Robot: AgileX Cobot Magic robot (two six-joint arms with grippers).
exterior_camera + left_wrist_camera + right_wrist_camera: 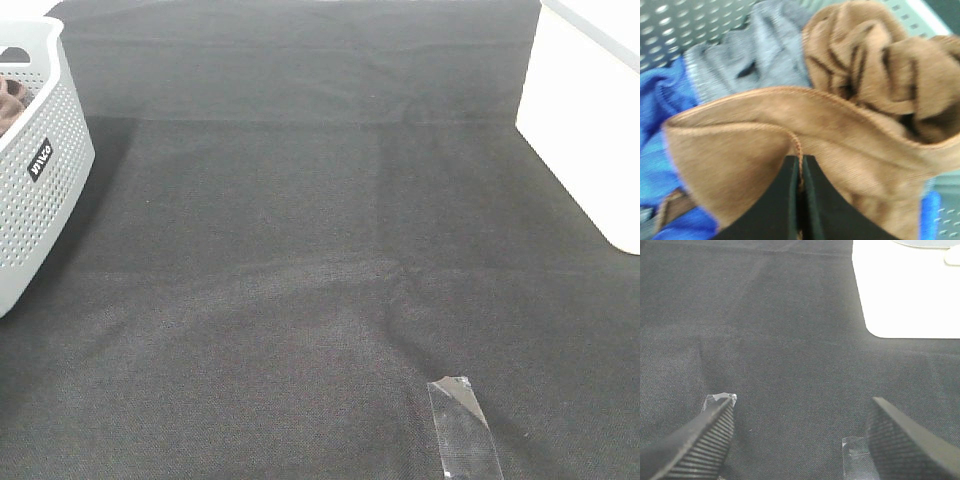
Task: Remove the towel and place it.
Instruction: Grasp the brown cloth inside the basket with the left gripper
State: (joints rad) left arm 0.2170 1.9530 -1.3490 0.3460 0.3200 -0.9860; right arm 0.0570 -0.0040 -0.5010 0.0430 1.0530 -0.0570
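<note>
Down inside the grey perforated basket [685,25], the left gripper [801,167] is pinched fully closed on a hemmed fold of the brown towel [850,135], which lies bunched beside a grey cloth [765,50] and a blue cloth [660,110]. Only the left wrist view shows this grip; the high camera catches just a brown sliver at the basket's rim, at the left edge of the dark surface [300,250]. The right gripper [802,410] hangs wide open and empty above that surface, near clear tape [855,452].
</note>
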